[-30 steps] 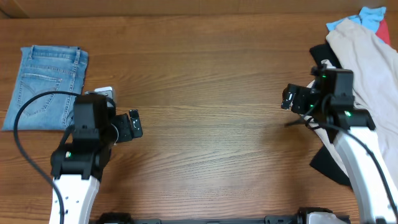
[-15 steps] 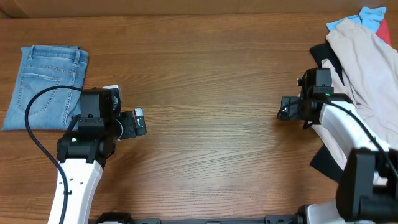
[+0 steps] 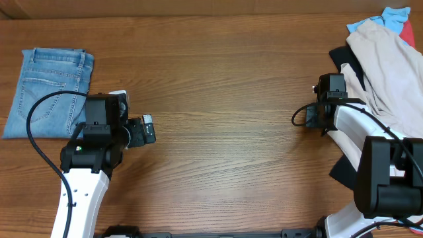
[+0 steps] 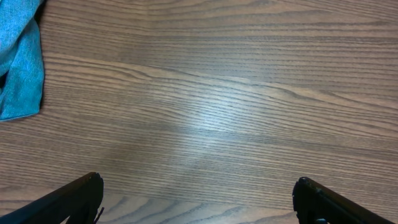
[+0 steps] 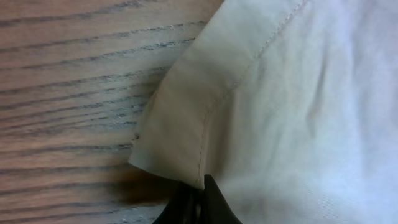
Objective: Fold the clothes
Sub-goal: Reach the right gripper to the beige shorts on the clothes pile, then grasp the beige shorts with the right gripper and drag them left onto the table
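The clothes, pale beige shorts (image 3: 390, 66), lie bunched at the table's right edge on top of other garments. In the right wrist view a stitched corner of the shorts (image 5: 186, 124) hangs over the wood. My right gripper (image 5: 198, 194) is shut, pinching that hem between its dark fingertips. From overhead the right arm (image 3: 328, 106) stands at the pile's left border, its fingertips hidden under it. My left gripper (image 4: 198, 186) is open over bare wood at the left (image 3: 147, 129), holding nothing.
Folded blue jeans (image 3: 49, 92) lie at the far left. A black garment (image 3: 345, 170) sits under the shorts, with blue (image 3: 386, 16) and red (image 3: 414, 30) cloth at the back right. A blue cloth edge (image 4: 22, 56) shows in the left wrist view.
The right arm has turned in toward the pile and its gripper has shut on the shorts' hem. The left arm shifted slightly a second ago and has held still since.
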Controlling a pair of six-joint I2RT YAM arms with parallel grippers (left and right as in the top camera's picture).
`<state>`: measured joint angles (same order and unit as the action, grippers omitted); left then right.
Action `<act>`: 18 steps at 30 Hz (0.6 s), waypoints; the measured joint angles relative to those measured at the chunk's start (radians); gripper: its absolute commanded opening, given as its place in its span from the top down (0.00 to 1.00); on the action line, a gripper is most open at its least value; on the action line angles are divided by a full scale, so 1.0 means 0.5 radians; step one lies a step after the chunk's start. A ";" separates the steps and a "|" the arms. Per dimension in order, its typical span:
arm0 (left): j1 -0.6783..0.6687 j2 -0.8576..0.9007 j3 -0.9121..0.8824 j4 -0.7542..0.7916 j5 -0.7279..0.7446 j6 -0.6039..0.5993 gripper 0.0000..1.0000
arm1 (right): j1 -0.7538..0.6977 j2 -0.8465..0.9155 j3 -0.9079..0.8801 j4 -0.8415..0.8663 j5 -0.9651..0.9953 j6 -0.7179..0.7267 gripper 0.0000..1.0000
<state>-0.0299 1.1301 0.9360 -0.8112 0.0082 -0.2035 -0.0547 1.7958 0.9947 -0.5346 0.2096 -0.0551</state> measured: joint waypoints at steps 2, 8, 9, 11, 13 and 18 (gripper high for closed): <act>0.000 0.000 0.000 0.000 0.001 0.000 0.00 | 0.001 -0.001 0.041 -0.079 0.033 0.001 0.96; 0.000 0.000 0.001 0.029 0.014 0.000 0.00 | 0.000 -0.084 0.382 -0.429 0.166 0.058 0.96; 0.000 0.000 0.001 0.035 0.015 0.000 0.00 | 0.000 -0.137 0.506 -0.527 0.179 0.063 0.96; 0.000 0.000 0.001 0.050 0.015 0.000 0.00 | -0.002 -0.215 0.710 -0.677 0.175 0.069 0.96; 0.000 0.000 0.002 0.060 0.015 0.000 0.00 | 0.007 -0.288 0.935 -0.829 0.146 0.073 0.96; 0.000 0.000 0.003 0.098 0.015 0.000 0.00 | 0.171 -0.419 1.452 -1.104 -0.015 0.087 0.96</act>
<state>-0.0299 1.1301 0.9375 -0.7624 0.0158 -0.2035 0.0307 1.5864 1.7206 -1.0866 0.2020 -0.0116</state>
